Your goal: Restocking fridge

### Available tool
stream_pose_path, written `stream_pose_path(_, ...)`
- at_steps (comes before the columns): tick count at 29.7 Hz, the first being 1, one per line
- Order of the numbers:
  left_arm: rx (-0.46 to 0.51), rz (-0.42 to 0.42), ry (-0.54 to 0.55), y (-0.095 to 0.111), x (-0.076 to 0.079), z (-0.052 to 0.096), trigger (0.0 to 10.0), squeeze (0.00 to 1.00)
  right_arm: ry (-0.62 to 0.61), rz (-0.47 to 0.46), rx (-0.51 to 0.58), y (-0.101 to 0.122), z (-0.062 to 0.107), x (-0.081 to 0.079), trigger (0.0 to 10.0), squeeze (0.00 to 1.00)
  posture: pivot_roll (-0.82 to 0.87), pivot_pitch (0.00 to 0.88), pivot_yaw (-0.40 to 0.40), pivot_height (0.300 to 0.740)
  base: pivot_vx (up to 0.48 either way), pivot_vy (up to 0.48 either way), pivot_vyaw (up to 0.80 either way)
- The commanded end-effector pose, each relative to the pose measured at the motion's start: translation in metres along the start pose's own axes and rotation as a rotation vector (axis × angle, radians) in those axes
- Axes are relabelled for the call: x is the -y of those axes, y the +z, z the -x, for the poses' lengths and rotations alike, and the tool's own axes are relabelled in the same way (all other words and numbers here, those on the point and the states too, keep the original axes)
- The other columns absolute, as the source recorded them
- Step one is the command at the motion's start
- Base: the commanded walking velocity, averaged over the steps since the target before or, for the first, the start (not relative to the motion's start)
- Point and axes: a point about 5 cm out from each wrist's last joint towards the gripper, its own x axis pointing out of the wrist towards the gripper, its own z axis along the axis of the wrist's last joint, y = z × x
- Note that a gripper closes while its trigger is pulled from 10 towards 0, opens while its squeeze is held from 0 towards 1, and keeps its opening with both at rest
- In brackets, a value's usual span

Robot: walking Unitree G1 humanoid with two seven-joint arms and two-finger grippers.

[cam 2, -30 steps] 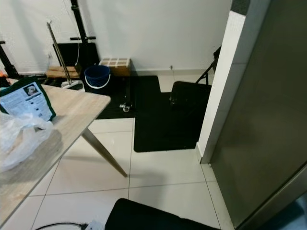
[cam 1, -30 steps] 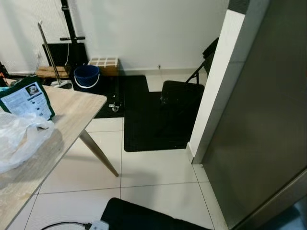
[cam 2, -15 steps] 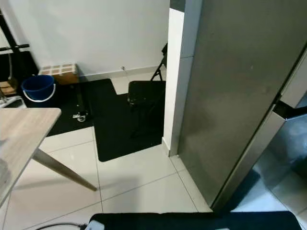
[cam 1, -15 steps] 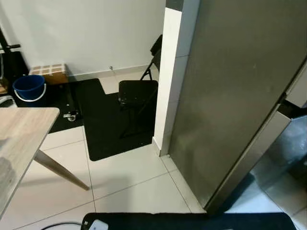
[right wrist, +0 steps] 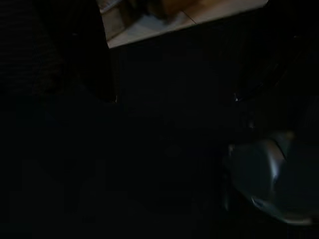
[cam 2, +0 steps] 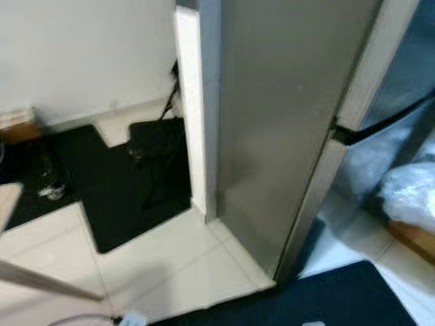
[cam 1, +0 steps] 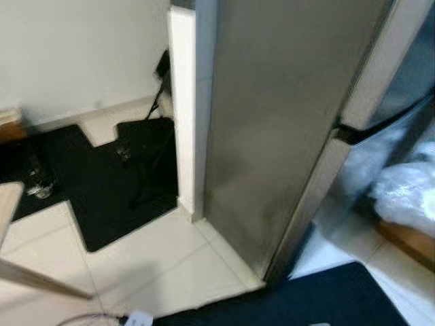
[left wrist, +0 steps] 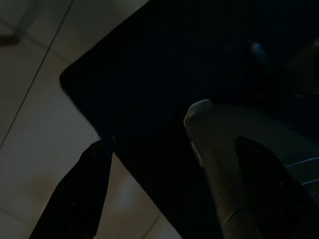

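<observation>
Fridge (cam 1: 272,129) side edge meets white tiles (cam 1: 156,261); black mat (cam 1: 319,299) just beside.

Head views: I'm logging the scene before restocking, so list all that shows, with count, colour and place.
Fridge: one, steel grey, centre to right, side panel facing the camera.
Pillar: one, white, left of the fridge, touching it.
Mats: two, black; one by the wall, one in front of the fridge.
Folding chair: one, black, on the far mat.
Table: one, light wood, left edge.
Plastic bag: one, white, far right.
Floor: white tiles.
Left tool: black fingers apart, over a dark mat.
</observation>
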Motion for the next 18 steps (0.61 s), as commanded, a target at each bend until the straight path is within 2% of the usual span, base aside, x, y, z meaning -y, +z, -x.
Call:
stream_pose_path(1, -0.063, 0.001, -0.019, -0.015, 0.006, 0.001, 10.0, 0.00, -0.007, -0.011, -0.009, -0.003, 0.000, 0.003, 10.0, 0.00, 0.08, 0.000, 0.005, 0.740, 0.000, 0.000, -0.77)
stream_pose_path(8, -0.064, -0.005, -0.007, -0.015, 0.005, 0.001, 10.0, 0.00, -0.011, -0.014, -0.003, -0.002, 0.000, 0.003, 10.0, 0.00, 0.08, 0.000, 0.005, 0.740, 0.000, 0.000, -0.71)
stream_pose_path(10, -0.064, 0.008, 0.010, -0.015, 0.003, 0.001, 10.0, 0.00, -0.011, -0.014, 0.001, -0.002, 0.000, 0.003, 10.0, 0.00, 0.08, 0.000, 0.005, 0.740, 0.000, 0.000, 0.00)
stream_pose_path(12, -0.062, 0.057, 0.035, -0.015, 0.001, 0.002, 10.0, 0.00, -0.011, -0.014, 0.006, -0.001, 0.000, 0.003, 10.0, 0.00, 0.08, 0.000, 0.005, 0.740, 0.000, 0.000, 0.00)
stream_pose_path(17, -0.063, 0.264, 0.124, -0.018, -0.010, 0.004, 10.0, 0.00, -0.009, -0.019, 0.024, 0.001, 0.000, 0.003, 10.0, 0.00, 0.08, 0.000, 0.005, 0.740, 0.000, 0.000, 0.00)
stream_pose_path(18, -0.069, 0.284, 0.138, -0.019, -0.012, 0.005, 10.0, 0.00, -0.009, -0.019, 0.027, 0.002, 0.000, 0.003, 10.0, 0.00, 0.08, 0.000, 0.005, 0.740, 0.000, 0.000, 0.00)
